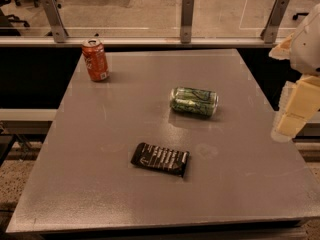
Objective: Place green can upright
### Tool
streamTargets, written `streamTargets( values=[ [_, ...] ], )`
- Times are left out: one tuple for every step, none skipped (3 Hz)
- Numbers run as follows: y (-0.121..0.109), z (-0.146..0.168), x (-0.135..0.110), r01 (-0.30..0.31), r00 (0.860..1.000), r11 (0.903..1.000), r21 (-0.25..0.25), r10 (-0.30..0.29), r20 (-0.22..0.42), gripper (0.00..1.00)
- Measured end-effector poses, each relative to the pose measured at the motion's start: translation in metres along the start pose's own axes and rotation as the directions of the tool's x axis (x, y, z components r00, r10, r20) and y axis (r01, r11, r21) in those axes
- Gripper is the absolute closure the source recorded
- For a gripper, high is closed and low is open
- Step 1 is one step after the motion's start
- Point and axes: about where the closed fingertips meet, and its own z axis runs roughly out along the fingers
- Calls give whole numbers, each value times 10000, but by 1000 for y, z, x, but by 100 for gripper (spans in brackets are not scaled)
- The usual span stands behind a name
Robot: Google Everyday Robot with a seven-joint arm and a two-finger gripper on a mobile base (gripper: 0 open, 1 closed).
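Note:
The green can [194, 101] lies on its side near the middle of the grey table [100, 194], its long axis running left to right, with pale markings on its dark green body. My gripper [294, 115] hangs at the right edge of the view, over the table's right side, to the right of the can and apart from it. It holds nothing that I can see.
An orange-red soda can [95, 59] stands upright at the table's far left corner. A black snack packet [160, 159] lies flat in front of the green can. A glass railing with metal posts [187, 19] runs behind the table.

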Motion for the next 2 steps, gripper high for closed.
streamTargets(
  values=[
    [0, 0, 0, 0, 10000, 10000, 2, 0, 1, 0],
    [-15, 11, -17, 129, 9999, 9998, -178, -128, 86, 0]
  ],
)
